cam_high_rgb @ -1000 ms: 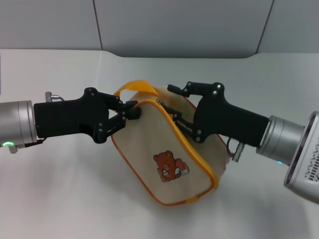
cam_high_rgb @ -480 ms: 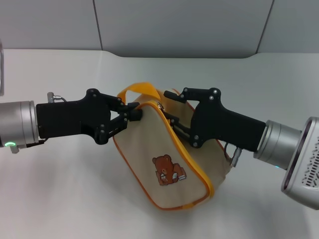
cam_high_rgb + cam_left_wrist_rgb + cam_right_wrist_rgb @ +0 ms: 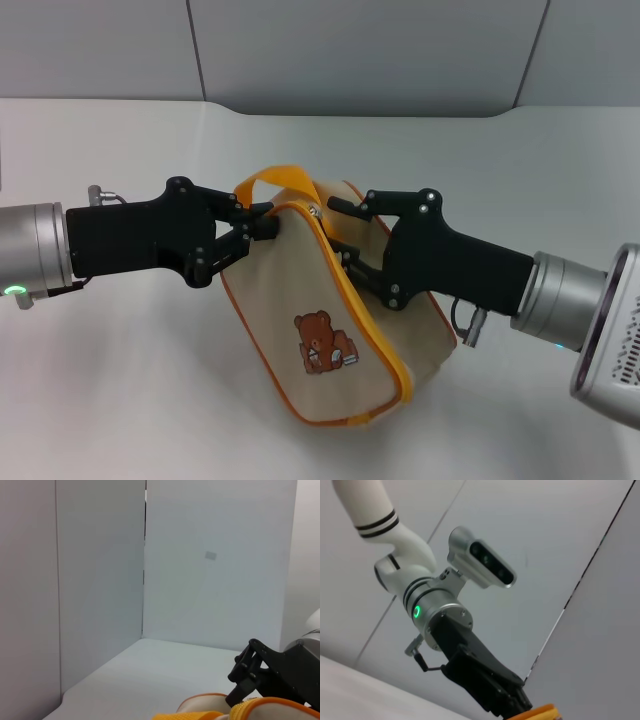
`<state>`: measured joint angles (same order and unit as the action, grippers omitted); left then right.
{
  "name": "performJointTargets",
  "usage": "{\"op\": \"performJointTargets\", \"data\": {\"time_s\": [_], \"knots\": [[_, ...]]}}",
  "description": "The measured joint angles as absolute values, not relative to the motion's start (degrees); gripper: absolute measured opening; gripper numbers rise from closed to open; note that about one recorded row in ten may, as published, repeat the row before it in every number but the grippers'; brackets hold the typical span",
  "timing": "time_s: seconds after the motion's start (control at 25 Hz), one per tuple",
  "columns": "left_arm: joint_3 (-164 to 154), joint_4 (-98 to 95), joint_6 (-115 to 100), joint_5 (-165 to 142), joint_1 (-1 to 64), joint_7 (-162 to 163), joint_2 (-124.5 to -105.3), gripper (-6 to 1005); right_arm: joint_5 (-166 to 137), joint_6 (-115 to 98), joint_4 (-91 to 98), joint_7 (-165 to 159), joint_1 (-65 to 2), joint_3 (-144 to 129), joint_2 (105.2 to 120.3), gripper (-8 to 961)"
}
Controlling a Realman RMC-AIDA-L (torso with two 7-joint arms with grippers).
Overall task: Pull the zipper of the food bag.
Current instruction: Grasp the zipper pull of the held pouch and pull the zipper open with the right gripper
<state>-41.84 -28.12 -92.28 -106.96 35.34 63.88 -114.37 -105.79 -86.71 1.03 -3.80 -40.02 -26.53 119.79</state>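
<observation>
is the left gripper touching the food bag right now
Touching. In the head view the left gripper is pinched on the food bag at its upper corner, just below the loop handle, with no gap showing between fingertips and fabric.
</observation>
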Motion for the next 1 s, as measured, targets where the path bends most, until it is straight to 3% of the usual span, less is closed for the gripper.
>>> {"op": "performJointTargets", "data": {"time_s": [0.56,0.76,1.0], "knots": [[-42.0,-28.1,-92.5,-107.1,35.4,63.9,-114.82,77,-105.7,-83.9,-0.4,-4.0,-41.2,-26.3,119.88,341],[-41.9,-28.1,-92.6,-107.1,35.3,63.9,-114.87,77,-105.8,-84.3,-0.9,-3.7,-41.2,-26.5,119.88,269],[-41.9,-28.1,-92.4,-107.0,35.3,63.9,-114.88,78,-105.9,-85.2,-0.8,-3.6,-40.6,-26.6,119.88,103]]}}
